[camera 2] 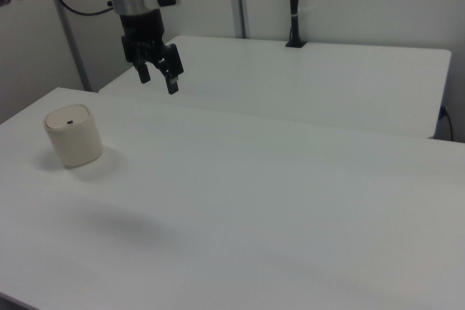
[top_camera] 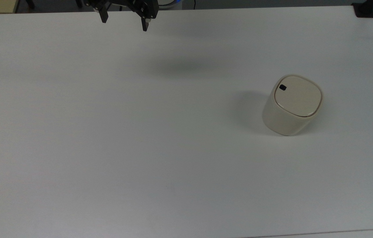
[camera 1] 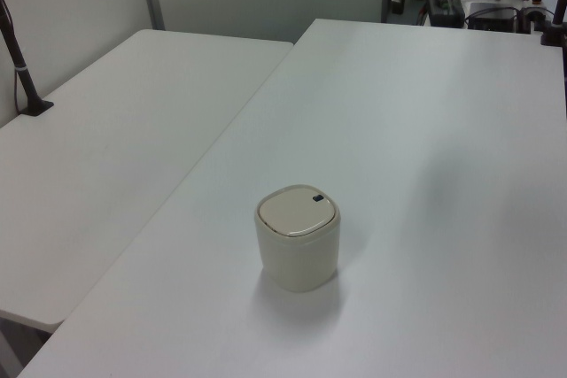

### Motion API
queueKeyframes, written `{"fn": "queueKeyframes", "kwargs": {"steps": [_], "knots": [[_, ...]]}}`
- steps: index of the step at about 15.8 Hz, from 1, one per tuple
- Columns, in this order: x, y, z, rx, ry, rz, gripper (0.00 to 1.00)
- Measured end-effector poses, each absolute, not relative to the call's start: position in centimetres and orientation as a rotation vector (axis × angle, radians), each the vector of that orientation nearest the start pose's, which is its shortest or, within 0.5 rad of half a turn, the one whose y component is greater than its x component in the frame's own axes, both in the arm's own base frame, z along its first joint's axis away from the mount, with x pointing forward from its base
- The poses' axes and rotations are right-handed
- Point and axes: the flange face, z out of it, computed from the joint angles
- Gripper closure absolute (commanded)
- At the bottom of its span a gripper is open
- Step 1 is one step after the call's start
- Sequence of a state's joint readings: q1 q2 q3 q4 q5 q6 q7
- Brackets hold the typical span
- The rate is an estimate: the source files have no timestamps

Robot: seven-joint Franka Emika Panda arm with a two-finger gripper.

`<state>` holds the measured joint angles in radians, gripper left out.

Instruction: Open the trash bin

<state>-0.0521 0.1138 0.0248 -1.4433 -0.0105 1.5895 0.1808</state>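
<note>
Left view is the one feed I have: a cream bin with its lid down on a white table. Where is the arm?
Observer: The gripper hangs high above the table, well away from the trash bin, toward the right view's right of it.
Operator: Fingers open or shut?
Observer: Open, with a clear gap and nothing between them; the top view shows it at the far edge.
Operator: Which way does the bin's button face?
Observer: In the top view the black button sits at the lid's upper-left corner, the side nearest the gripper.
</note>
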Motion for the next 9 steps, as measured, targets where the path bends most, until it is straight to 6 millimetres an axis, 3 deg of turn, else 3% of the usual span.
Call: {"fn": "queueKeyframes", "kwargs": {"steps": [4,9], "knots": [[59.4,-1.8,62.0,-3.128,0.327,-0.063,0.0],[60.2,-1.9,60.4,-3.13,0.327,-0.027,0.0]]}}
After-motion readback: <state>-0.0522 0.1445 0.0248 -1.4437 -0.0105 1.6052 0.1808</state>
